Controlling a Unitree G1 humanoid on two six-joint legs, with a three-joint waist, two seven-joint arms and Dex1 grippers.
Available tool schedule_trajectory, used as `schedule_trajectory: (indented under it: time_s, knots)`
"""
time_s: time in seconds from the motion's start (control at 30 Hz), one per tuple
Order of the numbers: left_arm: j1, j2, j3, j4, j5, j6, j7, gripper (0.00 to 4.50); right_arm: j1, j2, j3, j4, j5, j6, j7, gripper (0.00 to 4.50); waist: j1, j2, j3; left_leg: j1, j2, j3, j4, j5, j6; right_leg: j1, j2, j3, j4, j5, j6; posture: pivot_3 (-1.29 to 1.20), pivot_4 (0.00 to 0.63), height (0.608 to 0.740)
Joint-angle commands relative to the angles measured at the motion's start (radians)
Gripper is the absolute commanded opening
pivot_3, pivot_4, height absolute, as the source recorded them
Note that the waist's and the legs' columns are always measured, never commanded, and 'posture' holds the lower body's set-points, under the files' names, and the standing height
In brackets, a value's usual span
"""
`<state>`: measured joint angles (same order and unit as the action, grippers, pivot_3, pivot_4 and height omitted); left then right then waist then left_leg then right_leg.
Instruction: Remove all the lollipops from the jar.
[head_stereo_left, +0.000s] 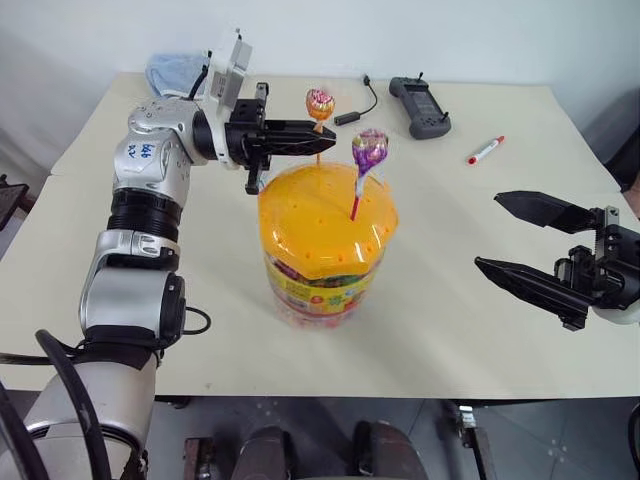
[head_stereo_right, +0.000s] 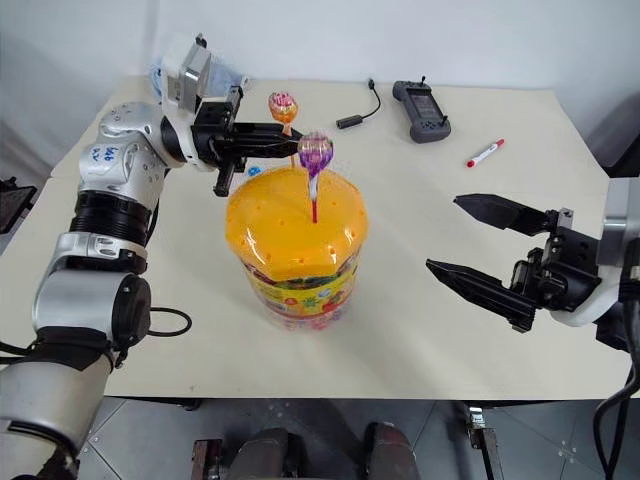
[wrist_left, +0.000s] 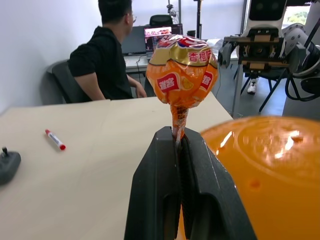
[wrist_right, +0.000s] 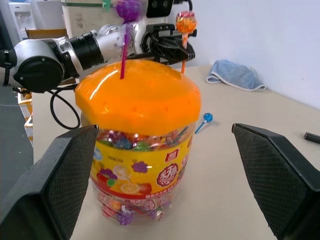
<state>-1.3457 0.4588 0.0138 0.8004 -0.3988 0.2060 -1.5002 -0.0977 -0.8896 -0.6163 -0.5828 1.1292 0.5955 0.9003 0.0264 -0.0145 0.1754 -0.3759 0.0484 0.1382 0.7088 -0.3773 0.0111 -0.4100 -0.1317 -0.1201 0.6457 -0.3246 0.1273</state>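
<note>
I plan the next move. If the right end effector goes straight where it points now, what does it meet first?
Most likely the jar: it stands straight ahead between the open fingers of the right end effector, though how far is unclear.

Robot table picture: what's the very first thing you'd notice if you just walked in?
The big jar with its bright orange domed lid stands in the middle of the table, a purple lollipop sticking up from the lid. Just behind it, the left gripper is shut on the stick of an orange lollipop. The right gripper waits wide open off to the right.
</note>
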Motion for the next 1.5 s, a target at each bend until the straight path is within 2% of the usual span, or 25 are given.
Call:
schedule_trajectory:
  time_s: [0.03, 0.3, 0.4, 0.57, 0.77, 0.87, 0.97, 1.07, 1.23, 1.4, 1.43, 1.5]
  knots:
    - [-0.05, 0.009, 0.033, -0.042, -0.015, -0.004, -0.012, 0.01, -0.019, -0.002, -0.011, -0.007, 0.009, -0.026, 0.002, 4.5, 0.0, 0.0, 0.0, 0.0, 0.0, 0.0, 0.0, 0.0, 0.0, 0.0, 0.0, 0.0, 0.0, 0.0, 0.0, 0.0, 0.15, 0.74]
    - [-0.071, 0.043, 0.067, -0.157, 0.009, 0.038, 0.147, 0.01, -0.078, -0.007, 0.041, 0.047, -0.019, -0.038, 0.035, 4.5, -0.003, 0.0, 0.0, 0.0, 0.0, -0.001, 0.0, 0.0, 0.0, 0.0, 0.0, 0.0, 0.0, 0.0, 0.0, 0.0, 0.15, 0.74]
    - [-0.059, 0.138, 0.058, -0.23, 0.082, 0.178, 0.314, 0.01, -0.114, -0.013, 0.075, 0.083, -0.028, -0.038, 0.061, 4.5, -0.006, 0.0, 0.0, 0.0, 0.0, -0.001, 0.0, 0.0, 0.0, 0.0, 0.0, 0.0, 0.0, 0.0, 0.0, 0.0, 0.15, 0.74]
    - [0.041, 0.275, 0.075, -0.358, 0.132, 0.347, 0.465, 0.01, -0.173, -0.026, 0.122, 0.146, -0.051, -0.039, 0.117, 4.5, -0.019, 0.0, 0.0, 0.0, 0.0, -0.002, -0.001, 0.0, 0.0, 0.0, 0.0, 0.0, 0.0, 0.0, 0.0, 0.0, 0.15, 0.74]
    - [0.346, 0.449, 0.166, -0.545, 0.177, 0.462, 0.62, 0.01, -0.26, -0.049, 0.186, 0.234, -0.078, -0.032, 0.224, 4.5, -0.028, 0.0, 0.0, 0.0, 0.0, -0.003, -0.001, 0.0, 0.0, 0.0, 0.0, -0.001, 0.001, 0.0, 0.0, 0.0, 0.15, 0.74]
    - [0.56, 0.521, 0.251, -0.662, 0.182, 0.614, 0.695, 0.01, -0.295, -0.052, 0.213, 0.254, -0.072, -0.017, 0.264, 4.5, -0.03, 0.0, 0.0, 0.001, 0.0, -0.003, -0.002, 0.0, 0.0, 0.0, 0.0, -0.001, 0.001, 0.0, 0.0, 0.0, 0.15, 0.74]
    - [0.788, 0.554, 0.332, -0.773, 0.184, 0.682, 0.731, 0.01, -0.312, -0.052, 0.235, 0.253, -0.052, 0.008, 0.3, 4.5, -0.029, 0.0, 0.0, 0.001, 0.001, -0.003, -0.002, 0.0, 0.0, 0.0, 0.0, -0.001, 0.001, 0.0, 0.0, 0.0, 0.15, 0.74]
    - [0.915, 0.561, 0.376, -0.829, 0.181, 0.722, 0.769, 0.01, -0.325, -0.049, 0.249, 0.258, -0.049, 0.022, 0.323, 4.5, -0.017, -0.001, 0.001, 0.0, 0.001, -0.003, -0.002, 0.0, 0.0, 0.0, -0.001, -0.001, 0.001, 0.0, 0.0, 0.0, 0.15, 0.74]
    - [1.044, 0.576, 0.398, -0.816, 0.213, 0.808, 0.848, 0.01, -0.364, -0.024, 0.285, 0.29, -0.072, 0.023, 0.336, 4.5, -0.002, -0.001, 0.001, 0.0, 0.001, -0.003, -0.001, 0.0, 0.0, 0.0, -0.001, 0.0, 0.001, 0.0, 0.0, 0.0, 0.15, 0.74]
    - [1.095, 0.64, 0.338, -0.785, 0.224, 0.838, 0.833, 0.01, -0.375, -0.004, 0.297, 0.301, -0.087, 0.022, 0.342, 4.5, -0.001, -0.001, 0.001, 0.0, 0.001, -0.002, -0.001, 0.0, -0.001, 0.0, -0.001, 0.0, 0.001, 0.0, 0.0, 0.0, 0.15, 0.74]
    - [1.095, 0.652, 0.326, -0.782, 0.214, 0.86, 0.821, 0.49, -0.379, 0.001, 0.301, 0.306, -0.092, 0.019, 0.344, 4.5, -0.002, -0.001, 0.001, 0.0, 0.001, -0.002, -0.002, 0.0, -0.001, -0.001, -0.001, -0.001, 0.001, 0.0, 0.0, 0.0, 0.15, 0.74]
    - [1.09, 0.67, 0.307, -0.787, 0.208, 0.878, 0.818, 1.01, -0.386, 0.007, 0.306, 0.314, -0.099, 0.017, 0.347, 4.5, -0.003, -0.001, 0.001, 0.001, 0.001, -0.001, -0.002, -0.001, -0.001, -0.001, -0.001, 0.0, 0.001, 0.0, 0.0, 0.0, 0.15, 0.74]
